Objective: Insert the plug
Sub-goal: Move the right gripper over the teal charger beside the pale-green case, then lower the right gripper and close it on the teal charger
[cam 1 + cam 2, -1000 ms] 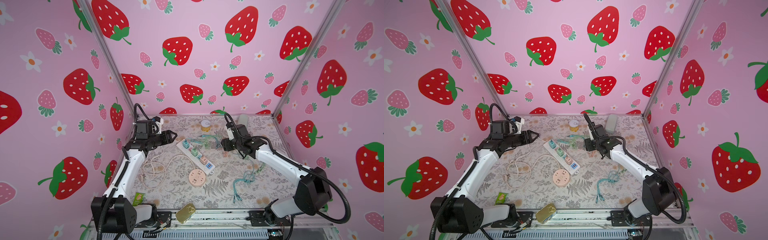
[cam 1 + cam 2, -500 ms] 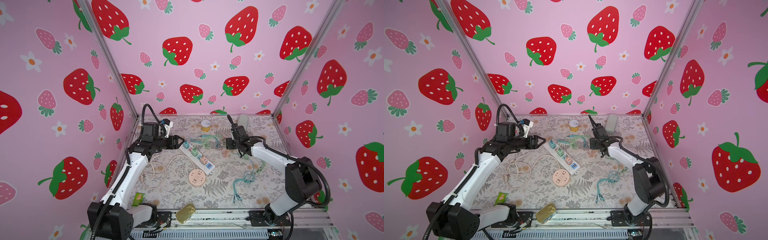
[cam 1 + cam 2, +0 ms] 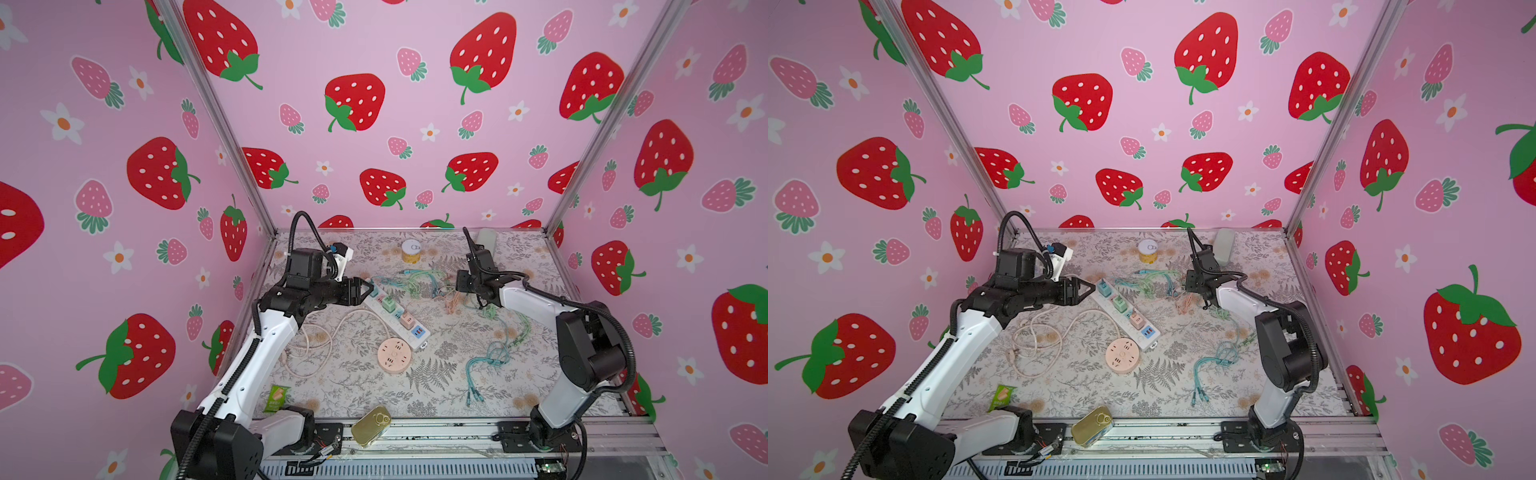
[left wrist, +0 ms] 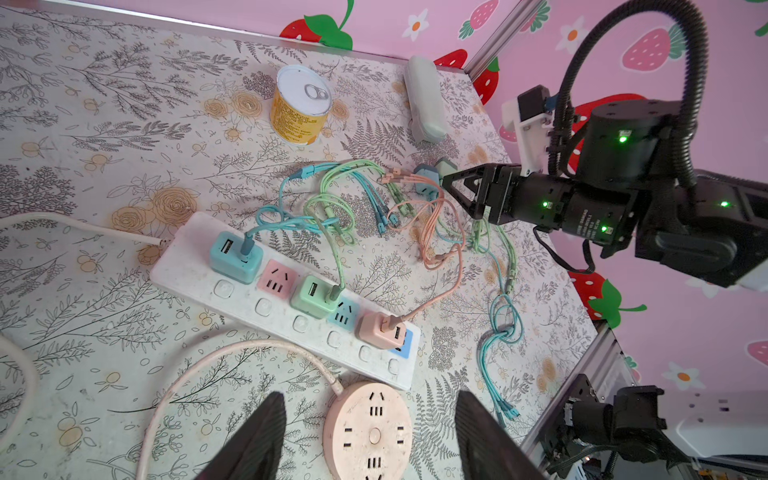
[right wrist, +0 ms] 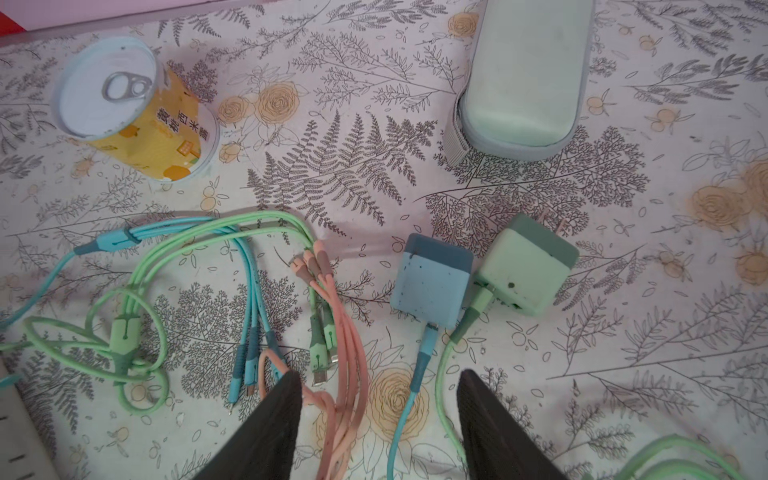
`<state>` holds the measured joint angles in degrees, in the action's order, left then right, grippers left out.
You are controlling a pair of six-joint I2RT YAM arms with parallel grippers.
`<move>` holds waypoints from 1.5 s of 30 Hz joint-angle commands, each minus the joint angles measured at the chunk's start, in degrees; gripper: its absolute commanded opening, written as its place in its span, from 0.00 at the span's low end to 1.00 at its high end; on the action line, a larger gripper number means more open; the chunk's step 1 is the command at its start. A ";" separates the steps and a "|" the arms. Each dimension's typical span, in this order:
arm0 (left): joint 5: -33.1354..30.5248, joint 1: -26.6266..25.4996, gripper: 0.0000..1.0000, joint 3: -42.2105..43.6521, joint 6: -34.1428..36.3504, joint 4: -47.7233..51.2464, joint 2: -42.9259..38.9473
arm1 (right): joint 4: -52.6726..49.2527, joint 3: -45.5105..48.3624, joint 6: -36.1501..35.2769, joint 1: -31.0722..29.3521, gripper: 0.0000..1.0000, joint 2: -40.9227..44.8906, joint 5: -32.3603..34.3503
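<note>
A white power strip [image 3: 384, 321] [image 4: 266, 308] lies slanted mid-table with teal, green and pink cube chargers plugged in. Two loose plugs lie side by side behind it: a blue cube charger [image 5: 432, 280] [image 4: 426, 183] and a green cube charger [image 5: 525, 266], each with a cable attached. My right gripper [image 5: 378, 374] [image 3: 459, 284] hovers open just short of them, over the pink, blue and green cables. My left gripper [image 4: 369, 395] [image 3: 368, 289] is open and empty at the strip's far end; in the left wrist view a round pink socket [image 4: 368, 432] shows between its fingers.
A yellow can [image 3: 411, 251] and a grey-green case [image 3: 486, 240] stand at the back. Loose cable bundles [image 3: 490, 361] lie at the right, a cream cord [image 3: 324, 345] at the left. A gold tin [image 3: 371, 424] and a green packet [image 3: 276, 397] sit at the front edge.
My left gripper has moved slightly right, near the strip's far end. My right gripper has come down and turned toward the loose chargers.
</note>
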<state>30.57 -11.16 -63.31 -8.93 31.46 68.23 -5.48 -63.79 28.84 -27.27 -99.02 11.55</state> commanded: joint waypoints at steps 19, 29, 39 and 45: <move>0.11 -0.44 0.68 -0.11 1.54 1.44 -0.02 | 2.98 -4.48 0.86 4.37 0.58 -10.39 -3.50; 0.02 -0.44 0.68 -0.21 1.75 1.67 0.31 | 4.46 -4.77 1.23 5.07 0.55 -9.94 -3.33; 0.02 -0.44 0.68 -0.36 1.83 2.05 0.24 | 3.69 -7.55 2.89 5.63 0.54 -14.04 -2.03; 0.06 -0.42 0.68 -0.55 1.90 2.24 0.33 | 3.63 -8.41 3.65 5.73 0.54 -15.97 -1.81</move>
<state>30.46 -11.27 -63.29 -8.56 32.16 68.42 -1.32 -70.43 30.79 -21.85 -113.73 8.56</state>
